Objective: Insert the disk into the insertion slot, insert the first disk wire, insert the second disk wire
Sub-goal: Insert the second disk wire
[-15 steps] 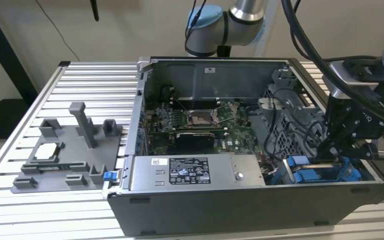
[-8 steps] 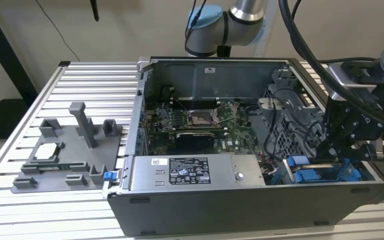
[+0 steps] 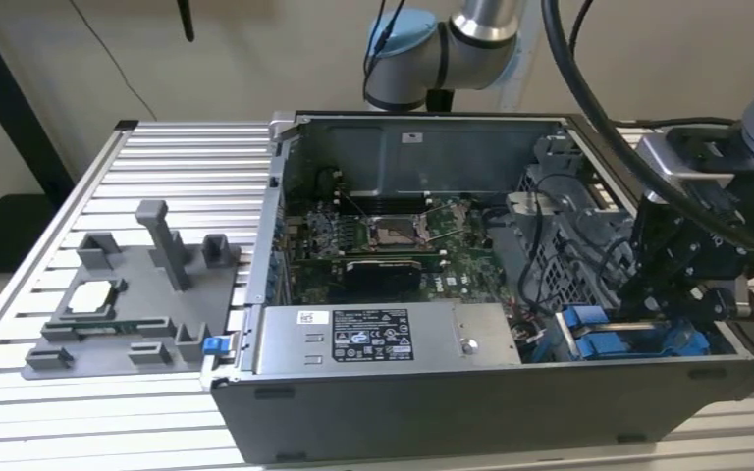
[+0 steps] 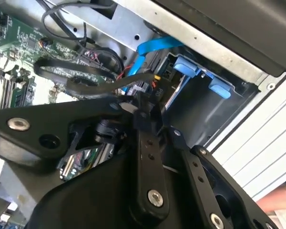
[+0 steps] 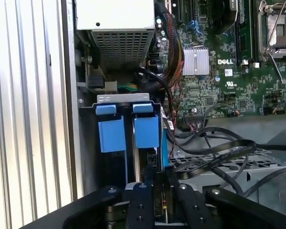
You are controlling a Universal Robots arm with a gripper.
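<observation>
The insertion slot [image 3: 639, 343] is the grey drive cage in the case's near corner on the exterior view's right. Its blue tabs [image 5: 146, 109] face my first wrist camera. Blue carrier panels [image 5: 145, 132] sit inside the slot; the disk's metal body is hidden behind them. My gripper [image 3: 652, 312] hangs just above the cage. In both wrist views its fingers [image 5: 143, 200] are closed on a small black wire connector [image 4: 155, 90] with thin coloured leads, right at the cage's opening. A flat blue wire [image 4: 157, 45] runs down beside the cage.
The silver power supply box [image 3: 377, 337] lies along the case's front wall beside the cage. Looped black cables [image 5: 219, 148] cross over the green motherboard [image 3: 391, 235]. A grey parts fixture [image 3: 129, 294] stands on the slatted table at the exterior view's left.
</observation>
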